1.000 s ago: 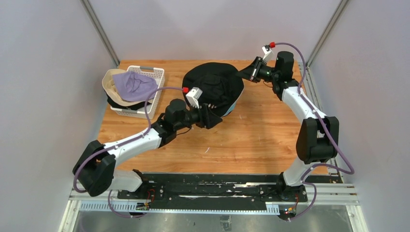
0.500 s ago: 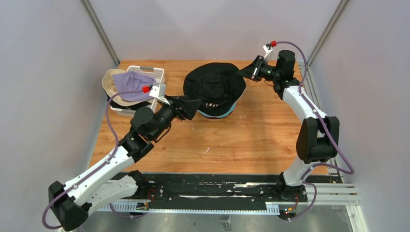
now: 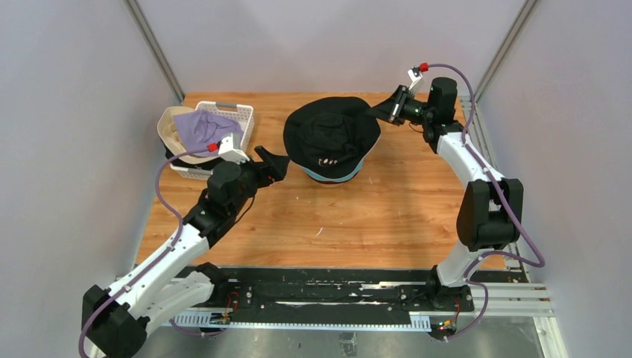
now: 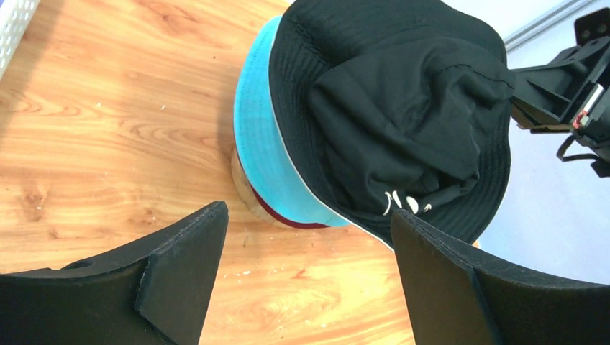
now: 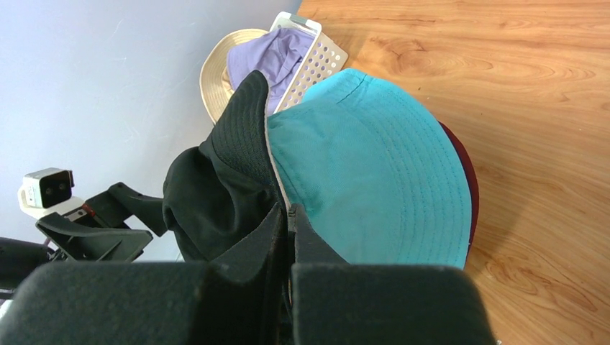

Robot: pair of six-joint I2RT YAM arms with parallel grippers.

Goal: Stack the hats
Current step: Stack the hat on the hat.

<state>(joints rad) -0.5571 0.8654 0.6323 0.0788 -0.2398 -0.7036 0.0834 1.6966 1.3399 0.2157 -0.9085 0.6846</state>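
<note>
Wooden table [image 3: 387, 216], grey walls [image 3: 74, 112]. Shows black hat [image 3: 328, 134] topping teal hat [image 4: 259, 151] and maroon hat [image 4: 288, 219] at table's 12 o'clock. Pinches black brim at its 2 o'clock with right gripper [image 3: 373, 112]; holds left gripper [image 3: 277, 160] spread, empty, at 8 o'clock of them. Shows lavender hat [image 3: 205, 128], beige hat [image 3: 170, 123] in basket [image 3: 237, 112] at 10 o'clock.

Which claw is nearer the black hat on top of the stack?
Right. The right claw is shut on the brim of the black hat, at its far-right edge, touching it. The left claw stands open off the hat's near-left side, apart from it.
</note>
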